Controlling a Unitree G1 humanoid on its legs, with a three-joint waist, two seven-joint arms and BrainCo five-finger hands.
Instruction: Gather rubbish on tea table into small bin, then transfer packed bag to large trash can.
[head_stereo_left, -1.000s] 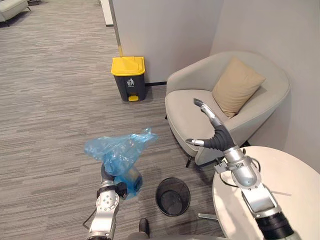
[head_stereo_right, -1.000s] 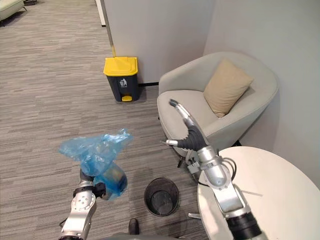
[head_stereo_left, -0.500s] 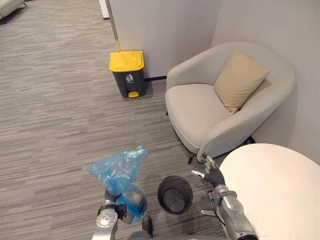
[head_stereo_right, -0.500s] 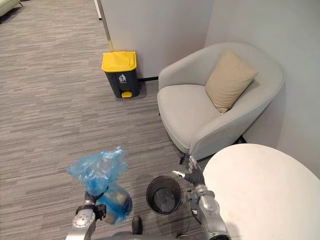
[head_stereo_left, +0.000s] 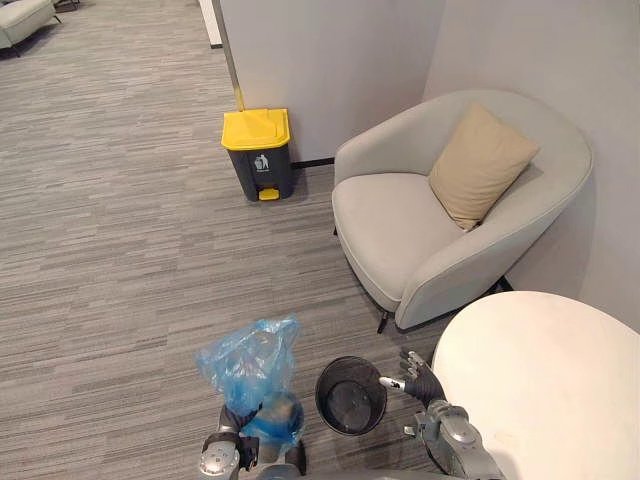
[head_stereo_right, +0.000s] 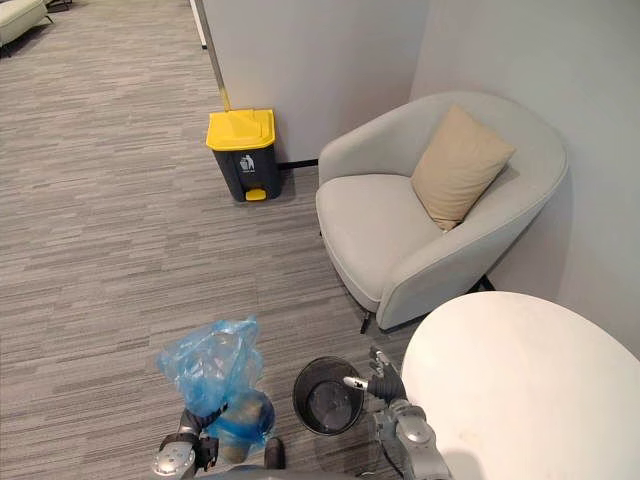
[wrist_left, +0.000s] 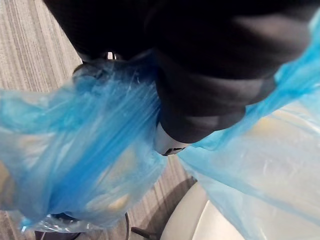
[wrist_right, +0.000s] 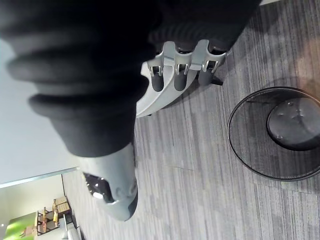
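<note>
At the left hand (head_stereo_left: 224, 455), low and close in, the blue bag (head_stereo_left: 250, 372) is bunched where its creases converge, so the hand reads as closed round the gathered neck; a rounded load sags beside the hand and loose film stands up above it. Judgement: thin, soft, slippery plastic with a light to moderate load. It will swing and could tear if it snags. Best hold is the twisted neck, as now, not the thin sides. The right hand (head_stereo_left: 424, 383) is relaxed, open and empty, just beside the rim of the white round table (head_stereo_left: 545, 390). The small black mesh bin (head_stereo_left: 351, 395) stands between the two hands, unlined. The yellow-lidded trash can (head_stereo_left: 258, 153) is well ahead of the left hand against the wall; its lid is down. Open carpet lies ahead and to the left of the left hand. The armchair (head_stereo_left: 400, 225) with tan cushion (head_stereo_left: 478, 165) crowds the route's right side, so the bag should stay left of the seat edge.
</note>
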